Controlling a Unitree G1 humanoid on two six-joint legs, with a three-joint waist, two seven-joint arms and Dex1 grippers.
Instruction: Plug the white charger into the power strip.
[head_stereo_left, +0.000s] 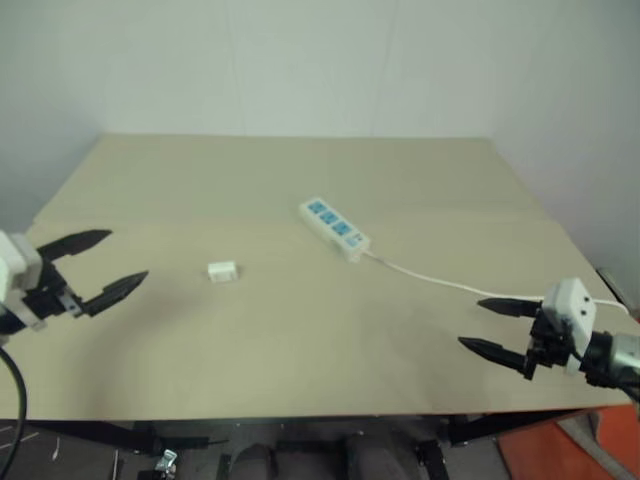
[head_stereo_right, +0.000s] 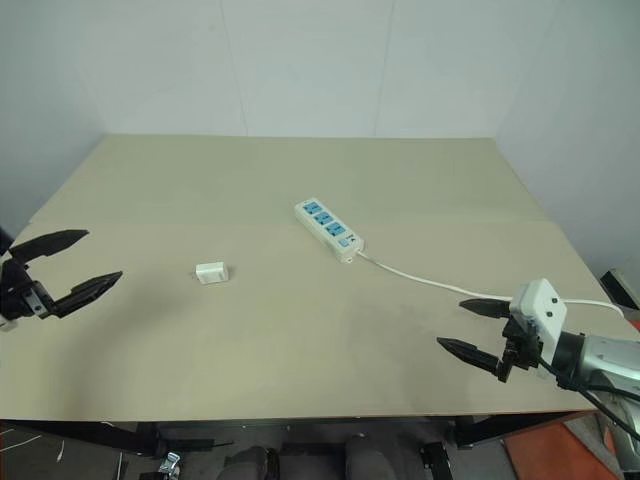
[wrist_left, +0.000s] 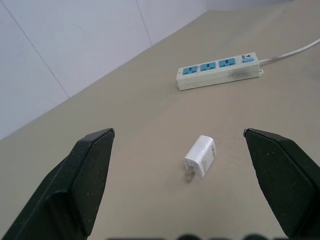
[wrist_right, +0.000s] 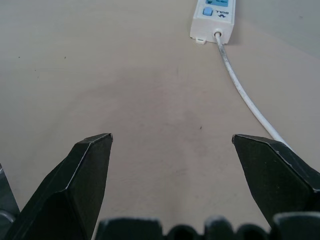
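The white charger (head_stereo_left: 223, 271) lies on its side on the tan table (head_stereo_left: 300, 180), left of centre; the left wrist view shows its prongs on the charger (wrist_left: 200, 157). The power strip (head_stereo_left: 334, 228) lies diagonally past the middle, blue sockets up, its cord (head_stereo_left: 450, 283) trailing toward the right edge. My left gripper (head_stereo_left: 108, 264) hovers open at the left edge, well left of the charger and pointing toward it. Over the front right of the table, my right gripper (head_stereo_left: 487, 325) is open and empty, aimed at the strip's cord end (wrist_right: 214, 19).
White walls close off the table's far side and both flanks. The cord runs across the right part of the table near my right gripper. An orange object (head_stereo_left: 560, 450) sits below the table's front right corner.
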